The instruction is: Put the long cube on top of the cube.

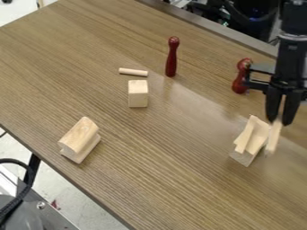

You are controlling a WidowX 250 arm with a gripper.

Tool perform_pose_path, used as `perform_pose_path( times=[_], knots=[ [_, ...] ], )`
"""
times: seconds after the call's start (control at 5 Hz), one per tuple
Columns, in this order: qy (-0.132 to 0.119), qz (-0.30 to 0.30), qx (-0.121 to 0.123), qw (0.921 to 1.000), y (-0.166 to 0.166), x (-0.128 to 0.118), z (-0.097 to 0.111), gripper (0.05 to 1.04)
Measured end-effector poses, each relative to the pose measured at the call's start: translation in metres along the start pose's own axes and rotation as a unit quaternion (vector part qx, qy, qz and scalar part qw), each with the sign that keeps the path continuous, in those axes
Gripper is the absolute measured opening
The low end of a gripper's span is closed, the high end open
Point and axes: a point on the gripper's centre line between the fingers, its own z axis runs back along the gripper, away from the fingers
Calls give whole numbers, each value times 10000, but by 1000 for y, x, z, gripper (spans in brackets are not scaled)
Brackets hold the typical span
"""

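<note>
The tool is at the right side of the view, pointing down, and it grips the upper end of the long cube between its two fingers. This long cube hangs nearly upright, just beside the grooved wooden block; if they touch, I cannot tell. The cube stands on the tabletop, well apart from the tool, near the small wooden stick and one red pin. Another red pin stands behind the grooved block, and the round-topped block lies at the left
</note>
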Motion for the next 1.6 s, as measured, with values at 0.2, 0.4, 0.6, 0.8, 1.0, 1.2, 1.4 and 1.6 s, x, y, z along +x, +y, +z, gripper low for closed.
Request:
perform_pose_path(
  times=[0.2,0.4,0.6,0.8,1.0,1.2,1.4,1.6],
  knots=[
    [-26,-51,57,10000,3,2,0,126],
    [-34,-83,123,9999,6,2,0,126],
    [2,-98,204,9997,9,-1,-4,126],
    [-15,-93,264,9996,13,-1,-7,126],
    [-36,-67,314,9995,16,-2,-9,126],
    [-75,-43,370,9993,18,-1,-11,126],
    [-130,-39,387,9992,18,1,-11,158],
    [-182,-15,410,9990,20,2,-11,374]
  ],
)
